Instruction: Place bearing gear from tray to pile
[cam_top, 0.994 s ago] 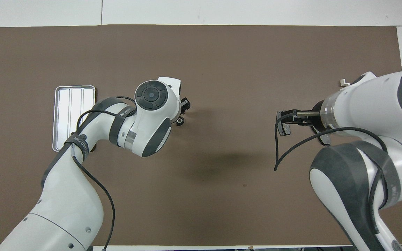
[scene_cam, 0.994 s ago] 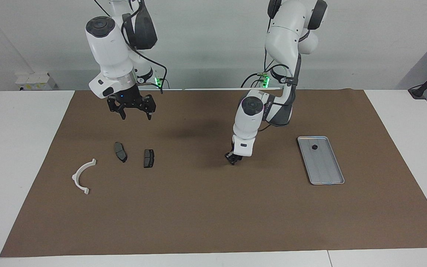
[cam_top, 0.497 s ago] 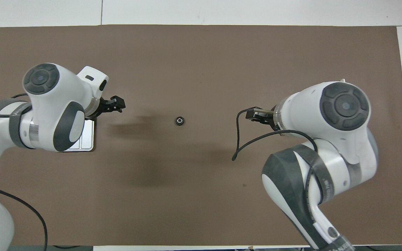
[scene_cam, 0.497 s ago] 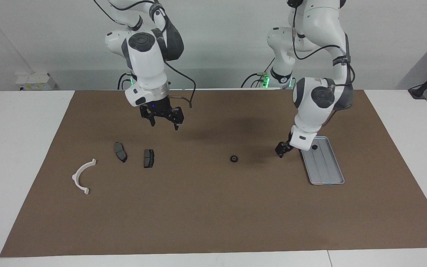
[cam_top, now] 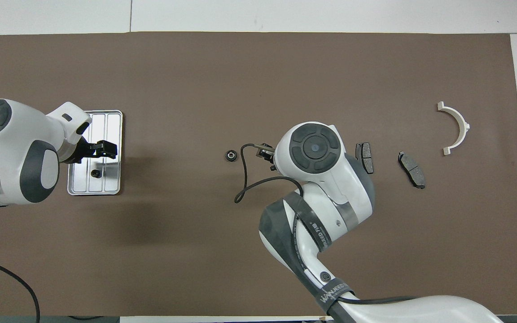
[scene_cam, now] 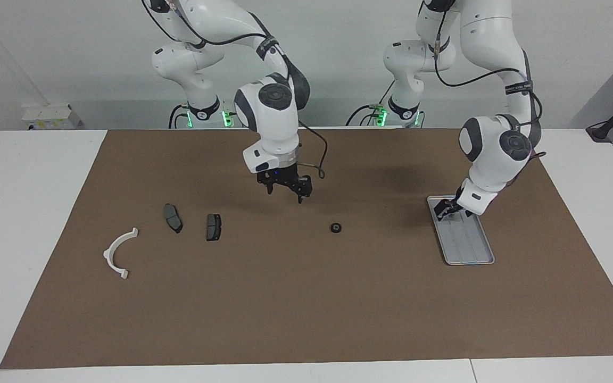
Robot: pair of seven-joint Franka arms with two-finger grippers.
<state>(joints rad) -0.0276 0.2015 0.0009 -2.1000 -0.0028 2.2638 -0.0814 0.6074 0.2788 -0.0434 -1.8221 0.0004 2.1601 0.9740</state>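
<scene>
While both pincers [scene_cam: 286,191] [scene_cam: 446,209] gape empty, a bearing gear [scene_cam: 336,227] lies between tray [scene_cam: 469,250] and pile [scene_cam: 213,227].

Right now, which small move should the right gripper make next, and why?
Probably shift over the bearing gear and lower onto it: it lies alone on the mat, short of the pile, and the right gripper hovers near it, empty.
</scene>
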